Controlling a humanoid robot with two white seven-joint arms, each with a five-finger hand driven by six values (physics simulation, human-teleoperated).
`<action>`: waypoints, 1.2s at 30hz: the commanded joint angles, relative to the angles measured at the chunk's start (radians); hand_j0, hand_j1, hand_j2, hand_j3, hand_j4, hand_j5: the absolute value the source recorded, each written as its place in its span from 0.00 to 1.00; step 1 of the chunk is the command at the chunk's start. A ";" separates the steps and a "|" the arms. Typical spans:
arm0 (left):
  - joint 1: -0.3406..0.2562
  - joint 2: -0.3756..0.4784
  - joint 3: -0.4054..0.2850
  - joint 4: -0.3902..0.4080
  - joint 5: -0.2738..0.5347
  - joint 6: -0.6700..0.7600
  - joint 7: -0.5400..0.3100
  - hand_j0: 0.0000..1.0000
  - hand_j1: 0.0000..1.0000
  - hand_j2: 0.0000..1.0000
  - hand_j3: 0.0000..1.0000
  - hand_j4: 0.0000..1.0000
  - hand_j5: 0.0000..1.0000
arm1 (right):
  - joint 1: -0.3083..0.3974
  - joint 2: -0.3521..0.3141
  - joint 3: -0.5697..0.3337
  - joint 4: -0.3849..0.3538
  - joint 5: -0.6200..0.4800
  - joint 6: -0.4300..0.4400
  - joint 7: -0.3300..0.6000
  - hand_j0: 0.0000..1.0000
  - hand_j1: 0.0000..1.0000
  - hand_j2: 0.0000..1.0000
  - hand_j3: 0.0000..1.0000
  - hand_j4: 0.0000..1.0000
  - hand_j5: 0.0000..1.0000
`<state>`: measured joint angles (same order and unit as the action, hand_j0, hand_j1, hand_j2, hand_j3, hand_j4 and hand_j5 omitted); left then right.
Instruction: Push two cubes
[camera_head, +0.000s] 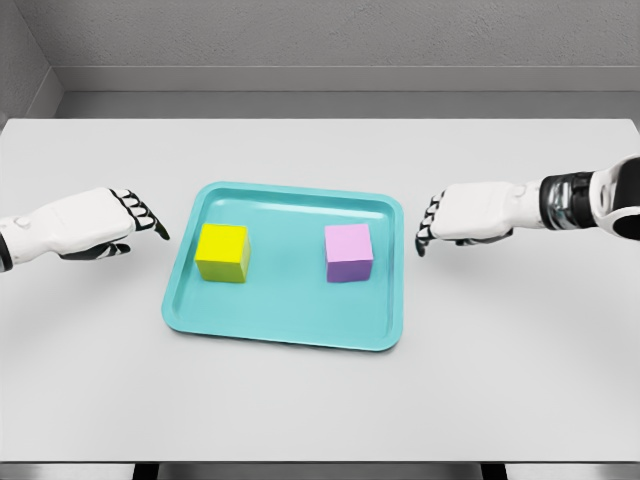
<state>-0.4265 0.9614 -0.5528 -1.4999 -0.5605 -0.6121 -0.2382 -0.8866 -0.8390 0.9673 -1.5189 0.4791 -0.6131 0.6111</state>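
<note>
One teal tray (285, 335) on the surface (520, 340), two cubes inside, apart: yellow cube (222, 252) left, purple cube (349, 252) right. Left hand (100, 225) and right hand (470, 213) flank the tray, fingers loosely curled, holding nothing.

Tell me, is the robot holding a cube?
No. Both hands are empty: the left hand and right hand are outside the tray, apart from both cubes.
</note>
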 joint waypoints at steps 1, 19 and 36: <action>-0.002 -0.001 -0.001 -0.002 0.005 0.001 -0.001 0.68 0.68 0.68 0.68 0.68 0.68 | 0.000 0.012 0.001 0.003 0.003 0.002 0.000 0.64 0.64 0.64 0.64 0.64 0.64; 0.000 -0.044 -0.003 -0.040 0.004 0.001 -0.053 0.69 0.69 0.69 0.69 0.69 0.69 | -0.003 0.080 0.016 0.025 0.012 0.002 0.000 0.64 0.64 0.64 0.64 0.64 0.64; -0.002 -0.061 -0.001 -0.075 0.004 0.001 -0.059 0.69 0.69 0.69 0.69 0.69 0.69 | -0.005 0.155 0.037 0.029 0.039 0.002 0.000 0.64 0.64 0.64 0.64 0.64 0.64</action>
<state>-0.4280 0.9017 -0.5548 -1.5692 -0.5625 -0.6123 -0.2979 -0.8913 -0.6916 0.9967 -1.4883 0.5090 -0.6065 0.6121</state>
